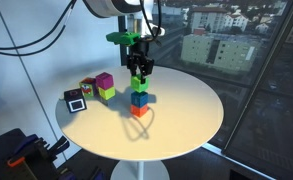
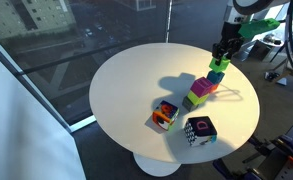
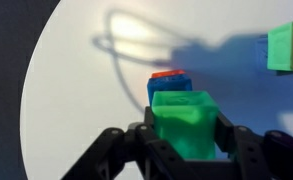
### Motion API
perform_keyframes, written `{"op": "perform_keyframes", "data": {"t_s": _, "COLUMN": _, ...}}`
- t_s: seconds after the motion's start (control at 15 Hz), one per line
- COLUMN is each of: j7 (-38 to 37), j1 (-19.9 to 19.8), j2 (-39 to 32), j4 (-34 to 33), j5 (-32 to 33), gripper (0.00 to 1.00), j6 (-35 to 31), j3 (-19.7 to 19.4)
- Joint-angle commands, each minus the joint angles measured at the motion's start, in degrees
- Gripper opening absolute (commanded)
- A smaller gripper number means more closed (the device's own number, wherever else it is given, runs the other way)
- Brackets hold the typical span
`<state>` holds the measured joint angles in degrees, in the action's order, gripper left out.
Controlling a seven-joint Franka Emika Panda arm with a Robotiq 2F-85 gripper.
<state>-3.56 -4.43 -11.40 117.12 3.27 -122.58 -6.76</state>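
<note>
My gripper (image 3: 186, 140) is shut on a green cube (image 3: 184, 112), one black finger pressed against each side. The green cube (image 1: 139, 86) sits at the top of a small tower, straight above a blue cube (image 1: 139, 99) and an orange cube (image 1: 139, 111). In the wrist view the blue cube (image 3: 169, 88) and the orange cube (image 3: 169, 74) show just beyond the green one. Whether green rests on blue or hangs just over it I cannot tell. In both exterior views the gripper (image 2: 223, 52) comes down from above onto the tower (image 2: 217, 72).
The round white table (image 1: 186, 120) also carries a purple cube on a green cube (image 1: 105, 85), a multi-coloured cube (image 1: 88, 88) and a black-and-white cube (image 1: 76, 100). The looped shadow of a cable lies beside the tower. Large windows stand behind the table.
</note>
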Motion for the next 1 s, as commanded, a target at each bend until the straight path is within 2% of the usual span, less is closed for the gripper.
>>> {"op": "perform_keyframes", "data": {"t_s": 0.0, "j7": 1.90, "j1": -0.13, "j2": 3.76, "j4": 1.25, "j5": 0.07, "gripper": 0.31, "j6": 2.36, "j3": 0.80}}
{"op": "perform_keyframes", "data": {"t_s": 0.93, "j7": 2.57, "j1": 2.87, "j2": 11.90, "j4": 6.46, "j5": 0.80, "gripper": 0.31, "j6": 2.64, "j3": 4.63}}
